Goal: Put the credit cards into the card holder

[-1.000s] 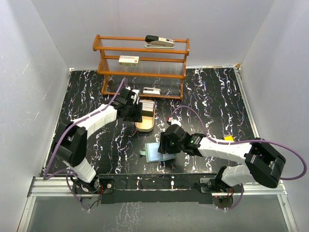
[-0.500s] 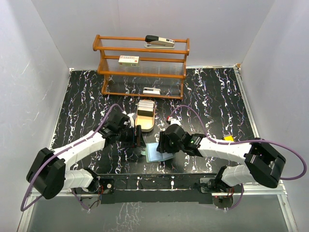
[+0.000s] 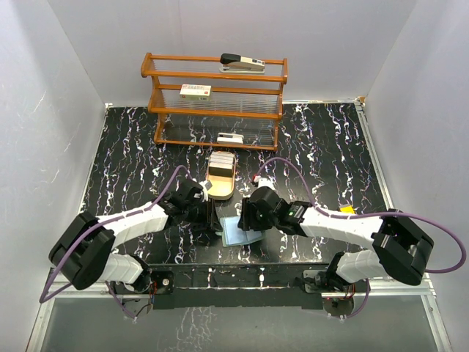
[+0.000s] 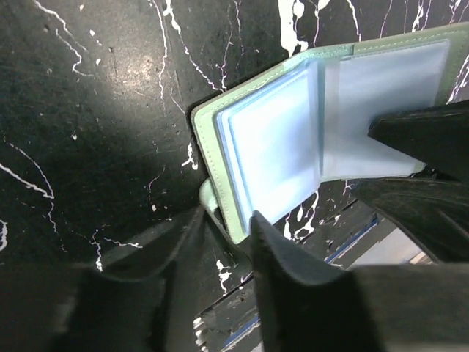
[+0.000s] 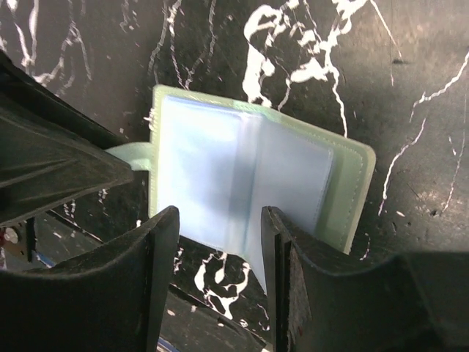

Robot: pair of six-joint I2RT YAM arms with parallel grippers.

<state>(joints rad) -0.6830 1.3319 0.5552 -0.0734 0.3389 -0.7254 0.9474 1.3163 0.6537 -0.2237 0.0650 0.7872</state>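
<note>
The sage-green card holder (image 3: 239, 232) lies open on the black marbled table, its clear blue-grey pockets facing up; it also shows in the left wrist view (image 4: 293, 139) and the right wrist view (image 5: 242, 176). My left gripper (image 3: 213, 221) (image 4: 227, 214) is narrowly open at its left near corner, with the green edge and snap tab between the fingertips; it holds no card. My right gripper (image 3: 250, 222) (image 5: 220, 220) is open over the near edge of the pockets. The credit cards (image 3: 222, 162) lie stacked in the tan oval tray (image 3: 218, 193) behind the holder.
A wooden rack (image 3: 215, 110) stands at the back with a stapler (image 3: 242, 61) and white labelled boxes (image 3: 195, 91) on it. A small yellow object (image 3: 346, 210) lies at the right. The two grippers face each other closely across the holder.
My left arm has swung from the tray down and toward the near edge, to the holder's left corner. The right gripper and the holder have stayed in place.
</note>
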